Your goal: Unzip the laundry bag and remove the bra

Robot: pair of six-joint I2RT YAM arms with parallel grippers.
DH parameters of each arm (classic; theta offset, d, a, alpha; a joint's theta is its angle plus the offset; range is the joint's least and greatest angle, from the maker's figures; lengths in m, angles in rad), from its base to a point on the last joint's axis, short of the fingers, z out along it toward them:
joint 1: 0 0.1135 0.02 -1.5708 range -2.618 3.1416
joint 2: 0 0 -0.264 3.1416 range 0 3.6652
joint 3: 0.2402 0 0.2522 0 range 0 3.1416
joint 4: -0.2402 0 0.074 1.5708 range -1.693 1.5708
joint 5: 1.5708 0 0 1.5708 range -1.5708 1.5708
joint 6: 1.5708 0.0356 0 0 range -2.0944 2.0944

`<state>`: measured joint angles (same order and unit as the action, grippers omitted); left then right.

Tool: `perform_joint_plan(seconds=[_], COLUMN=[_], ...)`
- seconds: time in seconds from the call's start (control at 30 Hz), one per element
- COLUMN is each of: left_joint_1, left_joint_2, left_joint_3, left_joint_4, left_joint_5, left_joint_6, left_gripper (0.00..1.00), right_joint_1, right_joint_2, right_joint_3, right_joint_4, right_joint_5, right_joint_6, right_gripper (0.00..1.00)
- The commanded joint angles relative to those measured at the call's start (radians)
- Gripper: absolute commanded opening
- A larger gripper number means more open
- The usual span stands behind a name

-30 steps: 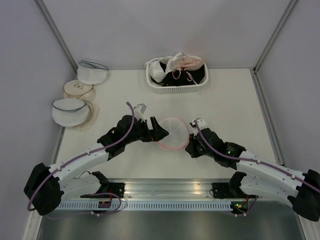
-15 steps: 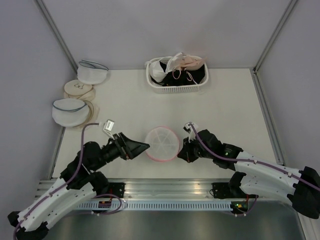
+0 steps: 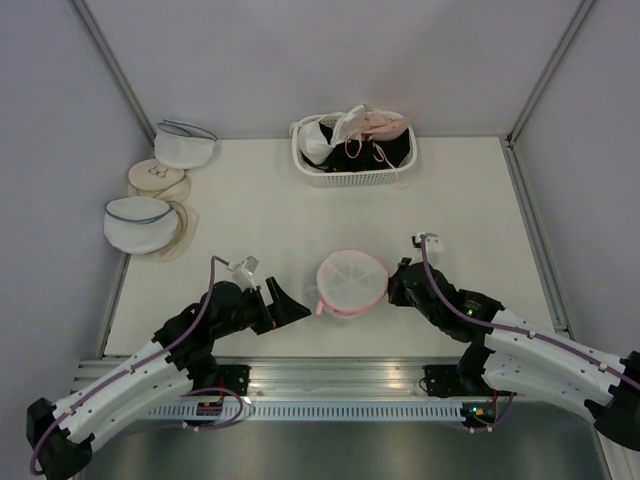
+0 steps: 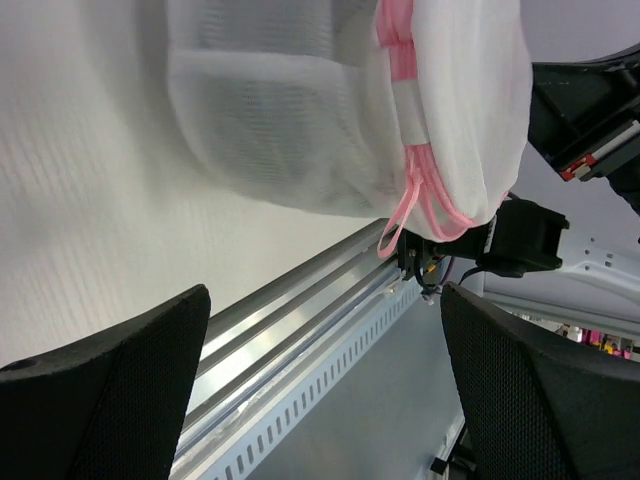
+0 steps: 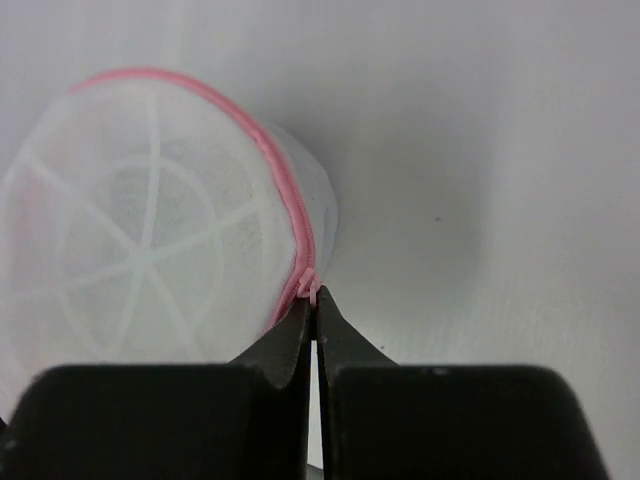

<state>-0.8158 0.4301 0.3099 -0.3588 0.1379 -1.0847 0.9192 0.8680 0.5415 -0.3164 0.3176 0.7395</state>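
This is probably a robotics lab test cell: plain grey panels are enclosing a white worktop, an aluminium rail is carrying both arm bases, and a laundry basket is sitting staged at the back.

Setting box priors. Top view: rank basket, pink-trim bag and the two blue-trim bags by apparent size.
1. basket, clearly largest.
2. pink-trim bag, narrowly; it may sit nearer the camera, so unsure.
3. near blue-trim bag.
4. far blue-trim bag, smallest.
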Motion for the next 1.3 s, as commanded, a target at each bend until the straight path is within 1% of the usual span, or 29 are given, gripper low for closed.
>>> perform_joint_plan(seconds=[0.0,0.03,0.1,0.13,0.17,0.2,0.23,0.27,0.33,0.37,0.4,0.47,0.5,0.57,0.6,0.7,0.8,0.93,0.97,1.03,1.17,1.2,1.27], left_joint_1=[-0.005,-0.009,-0.025,-0.032,-0.042,-0.058,-0.065,-0.074,-0.082,-0.086,-0.092,-0.112,-0.121,-0.155,-0.169,-0.207,-0.226,-0.237,-0.237,-0.237,-0.237,-0.237,-0.237], left_joint_2=[0.079,0.132,0.186,0.226,0.239,0.265,0.275,0.283,0.300,0.306,0.305,0.306,0.308,0.311,0.314,0.335,0.378,0.420,0.424,0.427,0.395,0.389,0.387], left_joint_3=[0.029,0.038,0.044,0.049,0.055,0.058,0.069,0.072,0.078,0.081,0.081,0.081,0.081,0.083,0.084,0.084,0.096,0.104,0.103,0.094,0.078,0.077,0.077], left_joint_4=[0.181,0.219,0.262,0.294,0.314,0.342,0.345,0.351,0.353,0.353,0.381,0.396,0.402,0.417,0.417,0.429,0.439,0.439,0.439,0.431,0.422,0.411,0.399], left_joint_5=[0.057,0.065,0.080,0.075,0.066,0.063,0.054,0.049,0.036,0.031,0.026,0.002,-0.021,-0.049,-0.088,-0.127,-0.126,-0.133,-0.162,-0.217,-0.337,-0.387,-0.429], left_joint_6=[-0.027,-0.029,-0.023,-0.024,-0.023,-0.020,-0.020,-0.021,-0.020,-0.021,-0.030,-0.052,-0.061,-0.090,-0.102,-0.139,-0.146,-0.153,-0.156,-0.162,-0.182,-0.181,-0.182], left_gripper=[1.00,1.00,1.00,1.00,1.00,1.00,1.00,1.00,1.00,1.00,1.00,1.00,1.00,1.00,1.00,1.00,1.00,1.00,1.00,1.00,1.00,1.00,1.00], right_joint_1=[0.001,0.001,0.001,0.001,0.001,0.001,0.001,0.001,0.001,0.004,0.009,0.027,0.036,0.044,0.046,0.049,0.050,0.056,0.061,0.075,0.113,0.116,0.128], right_joint_2=[-0.090,-0.109,-0.151,-0.159,-0.156,-0.143,-0.124,-0.072,-0.006,0.055,0.081,0.138,0.150,0.181,0.190,0.215,0.235,0.255,0.256,0.262,0.259,0.258,0.258], right_joint_3=[0.028,0.014,-0.003,-0.029,-0.037,-0.043,-0.043,-0.046,-0.048,-0.055,-0.072,-0.083,-0.090,-0.084,-0.077,-0.052,-0.046,-0.049,-0.052,-0.046,-0.034,-0.034,-0.032], right_joint_4=[-0.189,-0.225,-0.225,-0.172,-0.149,-0.124,-0.119,-0.107,-0.075,-0.050,0.021,0.092,0.167,0.256,0.272,0.338,0.405,0.488,0.520,0.527,0.490,0.484,0.467], right_joint_5=[0.352,0.382,0.356,0.284,0.232,0.186,0.146,0.055,-0.033,-0.116,-0.156,-0.214,-0.233,-0.259,-0.261,-0.281,-0.313,-0.409,-0.426,-0.472,-0.503,-0.511,-0.534], right_joint_6=[0.272,0.299,0.311,0.284,0.238,0.229,0.225,0.206,0.201,0.198,0.180,0.176,0.173,0.163,0.158,0.135,0.123,0.104,0.094,0.058,0.009,0.002,-0.025], right_gripper=[0.00,0.00,0.00,0.00,0.00,0.00,0.00,0.01,0.01,0.00,0.00,0.00,0.00,0.00,0.00,0.00,0.00,0.01,0.00,0.01,0.01,0.00,0.00])
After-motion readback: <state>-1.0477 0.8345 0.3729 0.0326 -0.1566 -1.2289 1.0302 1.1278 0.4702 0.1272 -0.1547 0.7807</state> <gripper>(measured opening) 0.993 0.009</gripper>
